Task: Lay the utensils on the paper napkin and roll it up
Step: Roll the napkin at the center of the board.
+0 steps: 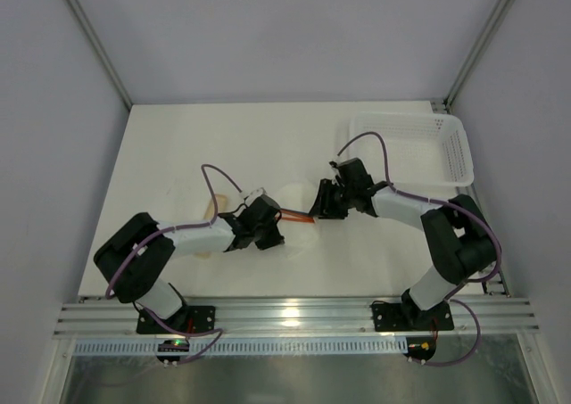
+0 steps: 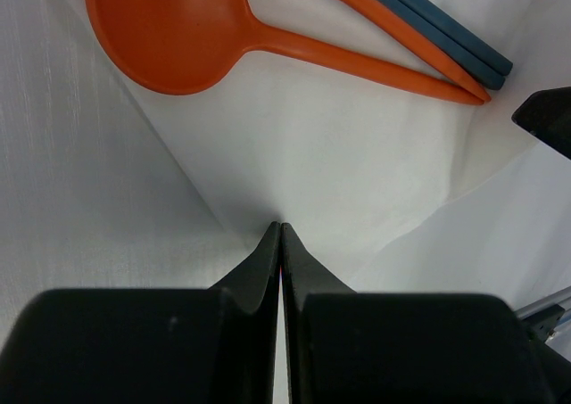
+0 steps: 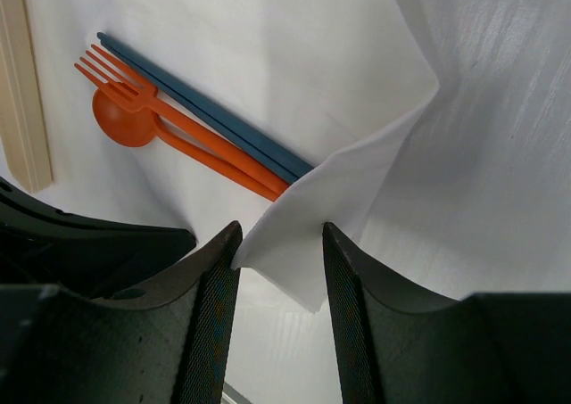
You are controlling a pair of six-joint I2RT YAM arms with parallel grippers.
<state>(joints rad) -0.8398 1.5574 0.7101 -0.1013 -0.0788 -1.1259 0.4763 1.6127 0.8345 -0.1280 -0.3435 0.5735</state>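
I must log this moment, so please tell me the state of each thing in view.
paper napkin: partly folded, one corner lifted.
utensils: lying together on the napkin.
left gripper: shut on the napkin.
right gripper: open, napkin corner between its fingers.
basket: upright, looks empty.

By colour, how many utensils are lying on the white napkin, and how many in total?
Orange: 2, a spoon and a fork
Dark blue: 2, the dark blue sticks
Total: 4 utensils, all on the paper napkin
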